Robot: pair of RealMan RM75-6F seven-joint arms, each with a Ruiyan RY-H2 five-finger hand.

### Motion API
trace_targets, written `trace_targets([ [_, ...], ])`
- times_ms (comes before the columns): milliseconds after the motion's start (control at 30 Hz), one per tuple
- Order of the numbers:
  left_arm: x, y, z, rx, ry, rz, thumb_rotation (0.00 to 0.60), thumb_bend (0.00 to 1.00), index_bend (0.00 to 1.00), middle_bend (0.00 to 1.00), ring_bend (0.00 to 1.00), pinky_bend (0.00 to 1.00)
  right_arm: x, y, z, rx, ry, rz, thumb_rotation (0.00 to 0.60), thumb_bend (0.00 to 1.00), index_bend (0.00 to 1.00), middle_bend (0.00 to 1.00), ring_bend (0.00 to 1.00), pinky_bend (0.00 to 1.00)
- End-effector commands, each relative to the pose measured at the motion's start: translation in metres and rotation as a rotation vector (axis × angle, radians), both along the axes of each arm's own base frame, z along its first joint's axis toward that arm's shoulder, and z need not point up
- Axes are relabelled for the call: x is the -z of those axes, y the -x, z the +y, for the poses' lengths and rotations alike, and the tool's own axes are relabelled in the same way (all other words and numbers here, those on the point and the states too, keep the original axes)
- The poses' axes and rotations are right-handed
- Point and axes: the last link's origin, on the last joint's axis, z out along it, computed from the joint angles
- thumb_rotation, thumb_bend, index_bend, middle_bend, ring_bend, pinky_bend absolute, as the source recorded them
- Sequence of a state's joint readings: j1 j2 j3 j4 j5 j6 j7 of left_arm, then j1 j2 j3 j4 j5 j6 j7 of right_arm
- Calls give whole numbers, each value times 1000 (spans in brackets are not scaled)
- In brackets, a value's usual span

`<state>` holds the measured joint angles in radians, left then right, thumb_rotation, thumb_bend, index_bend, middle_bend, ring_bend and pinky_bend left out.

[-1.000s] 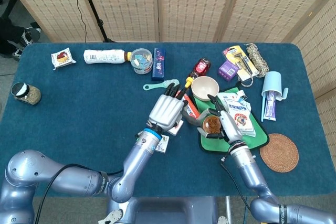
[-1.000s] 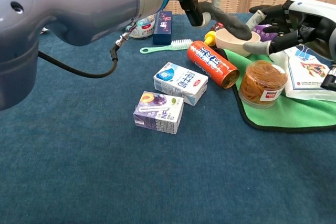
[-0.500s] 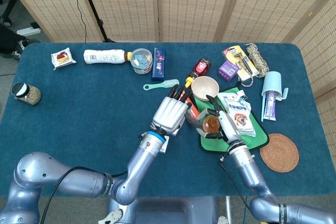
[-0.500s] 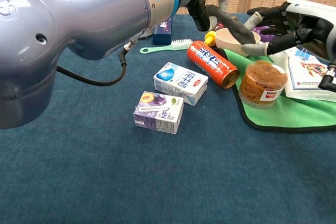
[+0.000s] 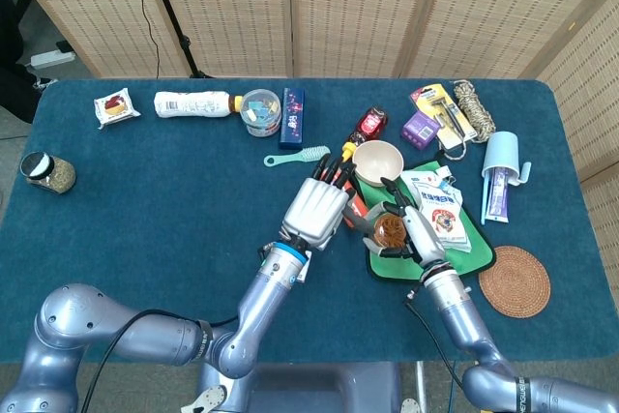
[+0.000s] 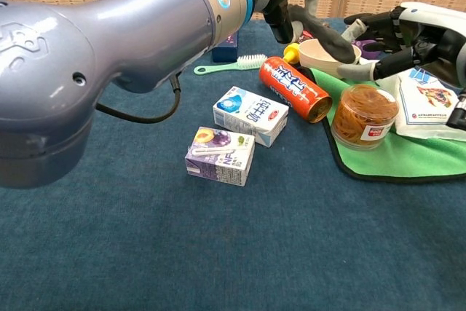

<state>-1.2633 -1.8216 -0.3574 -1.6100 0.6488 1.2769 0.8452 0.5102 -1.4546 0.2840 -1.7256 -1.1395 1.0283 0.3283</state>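
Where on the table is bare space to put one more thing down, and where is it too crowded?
Free: the blue cloth between the spice jar and the left hand, and the front strip near the woven coaster. Crowded: around the bowl, green mat, orange can and both cartons.

Two drink cartons: blue (image 6: 251, 115), purple (image 6: 220, 155). One orange can (image 6: 295, 89). One noodle jar (image 6: 363, 113). One bowl (image 5: 377, 162). One brush (image 5: 297, 156). One coaster (image 5: 514, 281).

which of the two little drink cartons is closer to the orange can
The blue-and-white carton: it lies right beside the orange can, seemingly almost touching it. The purple carton sits on its other side, nearer the camera in the chest view and further from the can.
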Motion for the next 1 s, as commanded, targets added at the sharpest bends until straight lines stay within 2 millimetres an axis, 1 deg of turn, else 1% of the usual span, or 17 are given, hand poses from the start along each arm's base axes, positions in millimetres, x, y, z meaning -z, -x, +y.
trace_targets([
  [33,2,0,0,7,-8,8,600,503,625,141,38,50,1,-2,0,-6,-3,2,600,314,450,0,0,0],
  [333,9,0,-6,39,-23,23,600,503,624,140,36,50,1,-3,-2,-1,-4,1,600,314,452,0,0,0],
  [533,13,-1,-9,52,-26,31,600,503,624,141,32,50,1,-2,-3,9,4,1,600,314,474,1,0,0],
  [1000,13,2,-7,57,-37,37,600,503,623,141,23,50,-1,3,-3,19,4,12,600,341,502,24,0,0],
])
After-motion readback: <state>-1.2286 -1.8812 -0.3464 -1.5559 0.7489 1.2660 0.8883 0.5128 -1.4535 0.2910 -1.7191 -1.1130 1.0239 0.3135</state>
